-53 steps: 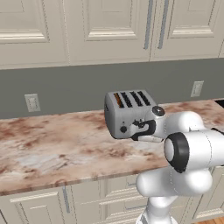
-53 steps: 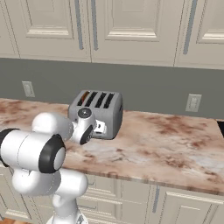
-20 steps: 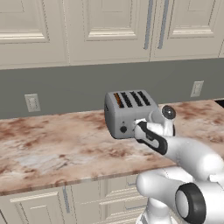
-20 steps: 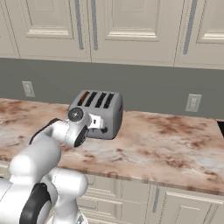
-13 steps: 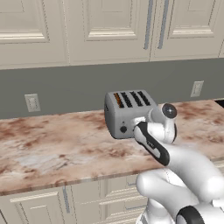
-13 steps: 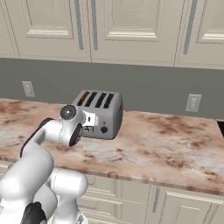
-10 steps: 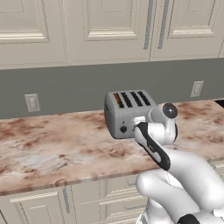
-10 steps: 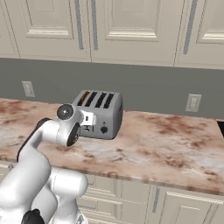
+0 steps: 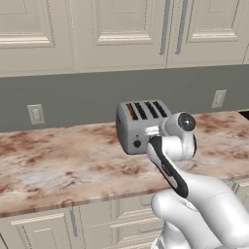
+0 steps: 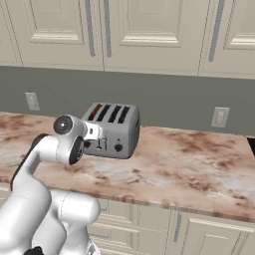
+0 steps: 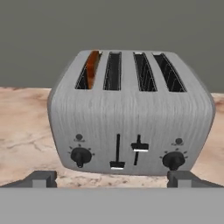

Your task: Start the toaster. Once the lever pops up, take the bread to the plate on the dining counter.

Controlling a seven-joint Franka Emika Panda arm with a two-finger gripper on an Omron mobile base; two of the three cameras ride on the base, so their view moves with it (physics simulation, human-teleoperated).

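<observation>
One toaster point(image 11: 131, 118), silver-grey, four slots, is standing on the marble worktop point(image 9: 63, 165) squarely ahead of the gripper point(image 11: 112, 178), whose two dark fingertips point(image 11: 41, 178) are showing spread wide with nothing between them; the jaws are standing fully parted, one to each side of the toaster's lower front. One bread point(image 11: 92, 65) slice, orange-brown, is sitting in the slot farthest to the left above the jaws, its top edge just showing at the slot mouth. Two black knobs point(image 11: 80, 156) are sitting low on the front, one near each fingertip; two thin levers point(image 11: 117, 164) are lying between them, just above the midpoint of the jaws, the left one sitting low in its track and the right one sitting higher. Judged handling: the toaster is looking rigid and fairly heavy, unlikely to slide under a light downward press; the lever tabs are small and stiff, best pressed from above with one fingertip. The bread is appearing light, thin and crumbly, best pinched gently across its faces at the exposed top edge. Two wall outlets point(image 10: 219, 117) are sitting on the grey backsplash behind.
</observation>
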